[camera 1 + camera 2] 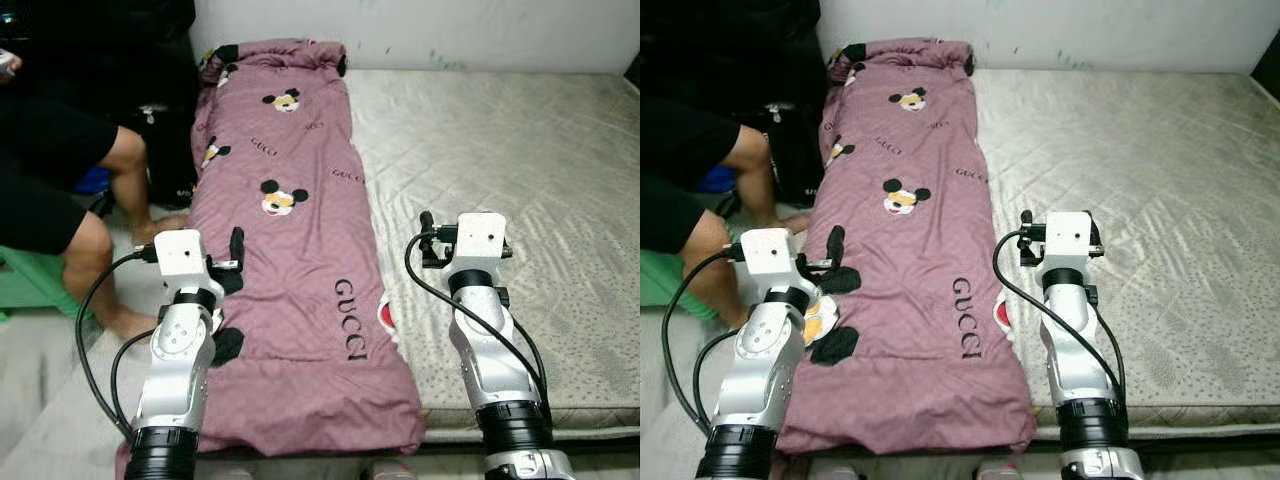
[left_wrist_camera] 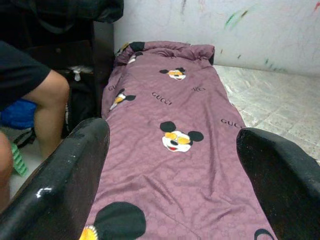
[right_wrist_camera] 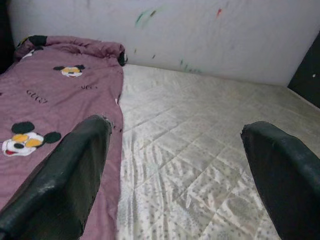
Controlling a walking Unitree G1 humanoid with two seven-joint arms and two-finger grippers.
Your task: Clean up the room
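Step in hand: tidying bed, judged. Purple blanket (image 1: 295, 250) lay folded lengthwise along mattress (image 1: 500, 180) left edge. My left gripper (image 2: 172, 165) hovered over it, my right gripper (image 3: 175, 165) over bare mattress, both spread, empty. Next: lower, pinch near corners.

My two arms — silver, jointed, black collars at the base, white boxy wrist blocks. Black cables loop off each. Left gripper (image 2: 172, 165) and right gripper (image 3: 175, 165) — long black fingers, scuffed edges.
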